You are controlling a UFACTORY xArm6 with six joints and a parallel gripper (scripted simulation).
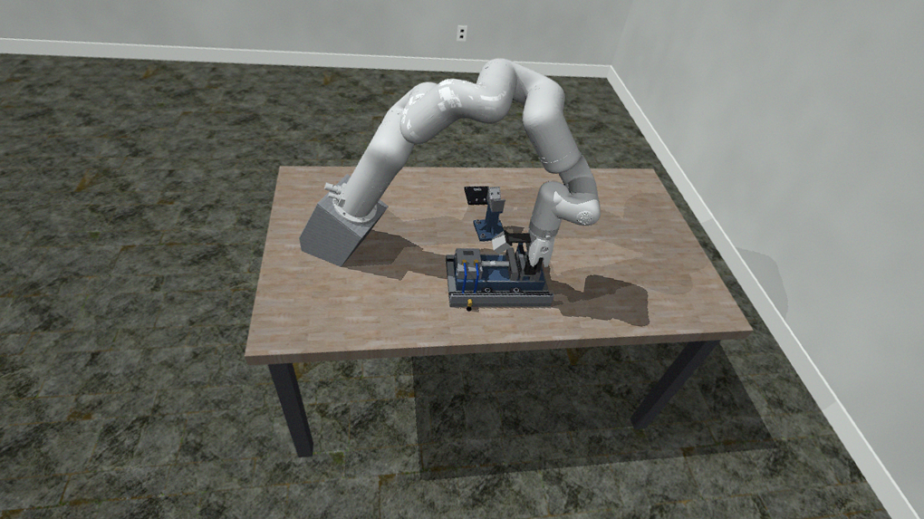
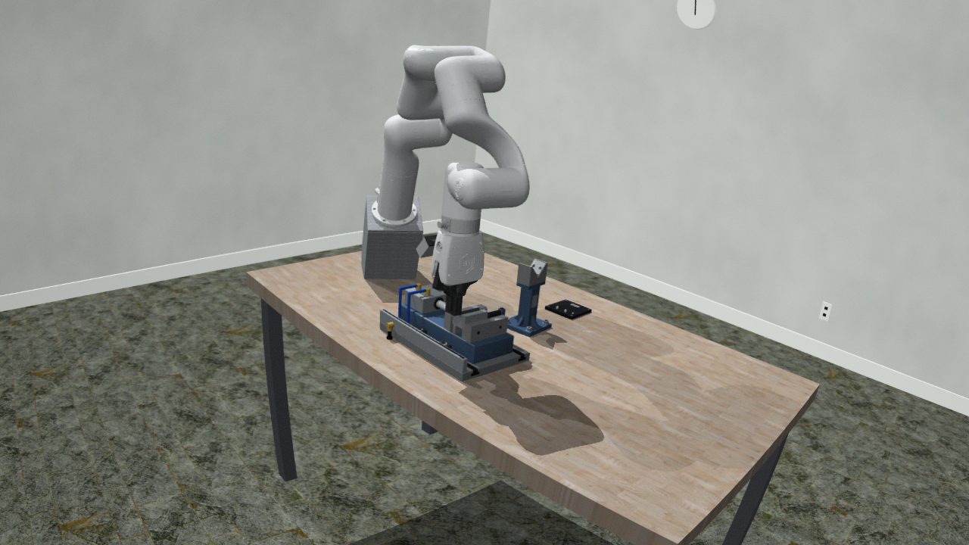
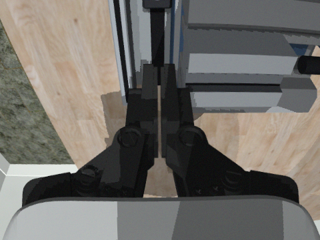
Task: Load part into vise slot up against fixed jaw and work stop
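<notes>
My gripper (image 1: 532,271) (image 2: 453,312) (image 3: 159,84) is shut with nothing between its fingers, pointing down low over the front side of the vise (image 2: 490,348). The grey part (image 3: 240,63) appears to lie between the moving jaw (image 3: 253,15) and the fixed jaw (image 2: 481,330) (image 3: 237,99). One end faces my fingers; the other is at or very near the black work stop (image 3: 310,65). Contact with either, slot direction and seating cannot be told; the low bars are hidden. The infeed plate (image 1: 474,195) (image 2: 568,309) carries no block.
The V-block (image 2: 530,272) stands on a blue post behind the vise, between it and the infeed plate. The air cylinder (image 1: 467,260) with blue hoses is at the robot end of the vise. A raised rail (image 1: 505,299) (image 2: 423,344) runs along the vise's front side.
</notes>
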